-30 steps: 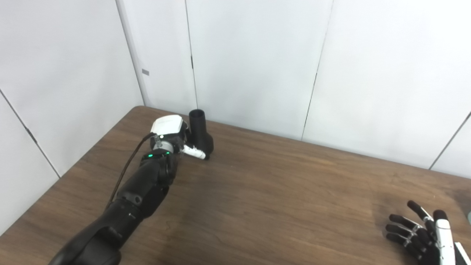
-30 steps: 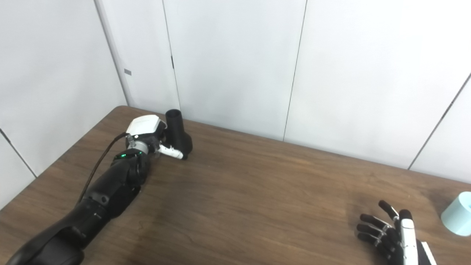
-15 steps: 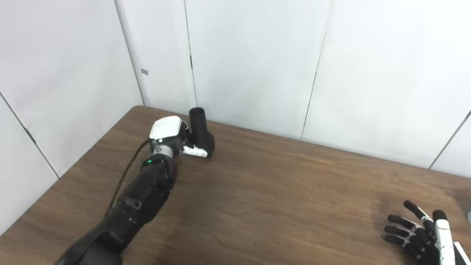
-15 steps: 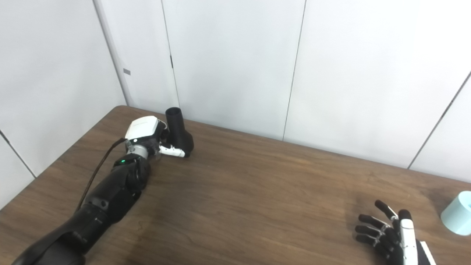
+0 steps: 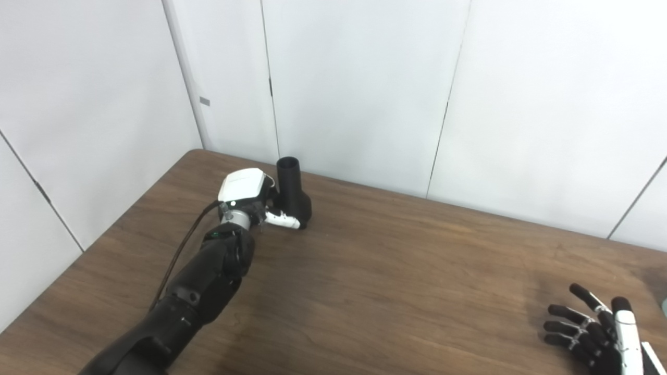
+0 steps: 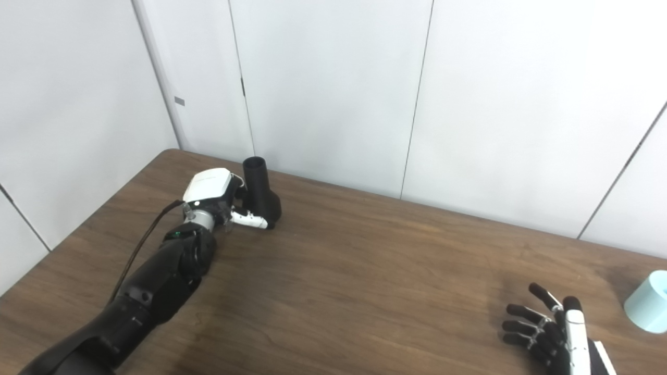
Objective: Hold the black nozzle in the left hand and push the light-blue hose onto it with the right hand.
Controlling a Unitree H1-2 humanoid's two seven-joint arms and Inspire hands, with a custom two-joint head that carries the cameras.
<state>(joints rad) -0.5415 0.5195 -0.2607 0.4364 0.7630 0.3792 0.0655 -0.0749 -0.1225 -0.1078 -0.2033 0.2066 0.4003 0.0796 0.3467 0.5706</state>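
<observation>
The black nozzle [image 5: 293,188] stands upright near the table's far left, its open mouth facing up. My left hand [image 5: 249,197], white-backed, is wrapped around the nozzle's wider base, and its white thumb lies across the front; it is shut on the nozzle. The light-blue hose [image 6: 649,308] is a short pale cylinder at the right edge of the table, cut off by the frame. My right hand [image 6: 547,333] hovers low at the bottom right with its fingers spread and nothing in it. It is a little to the left of the hose, apart from it.
The brown wooden table [image 5: 396,271] runs up to white wall panels [image 5: 359,78] just behind the nozzle. A black cable [image 5: 180,245] runs along my left forearm. The table's left edge runs diagonally beside my left arm.
My left hand and the nozzle have shifted a little to the right together. The right hand has stayed nearly still, fingers spread.
</observation>
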